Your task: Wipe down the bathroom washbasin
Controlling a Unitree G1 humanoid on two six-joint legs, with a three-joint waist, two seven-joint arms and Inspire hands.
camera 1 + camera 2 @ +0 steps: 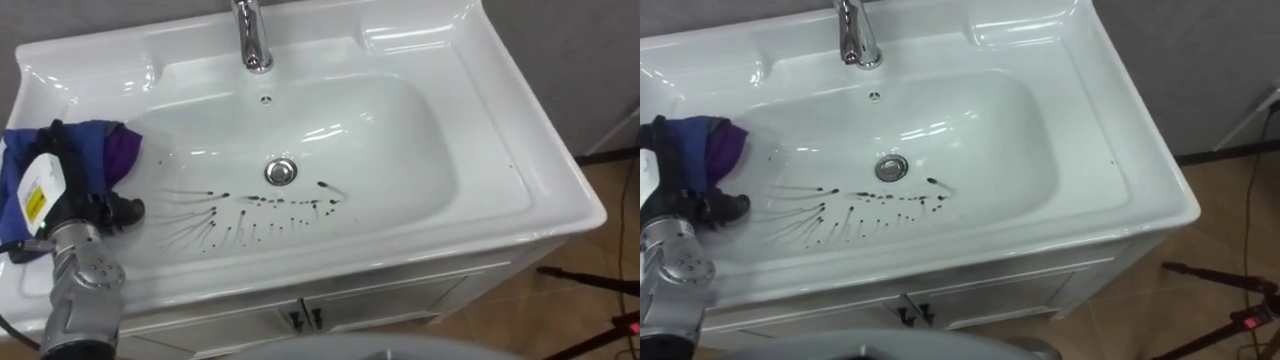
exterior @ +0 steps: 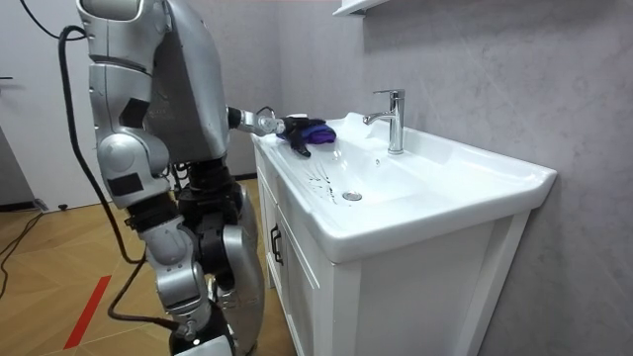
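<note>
The white basin (image 1: 420,150) sits on a white cabinet (image 1: 400,300), with the robot standing at its near-left corner. A chrome tap (image 1: 252,35) rises at the far middle of the rim. The blue and purple cloth (image 1: 112,150) is bunched on the left slope of the bowl, just inside the rim, and the left hand (image 1: 100,208) lies on it with its dark fingers open. Most of the wiping looks undone. A band of dark streaks (image 1: 260,210) fans across the near side of the bowl, from just beside the cloth to just right of the drain (image 1: 281,171), and the cloth is not yet on them. The far and right parts of the bowl look clean and glossy. The cloth looks soft and thick, crumpled into a wad rather than spread flat.
</note>
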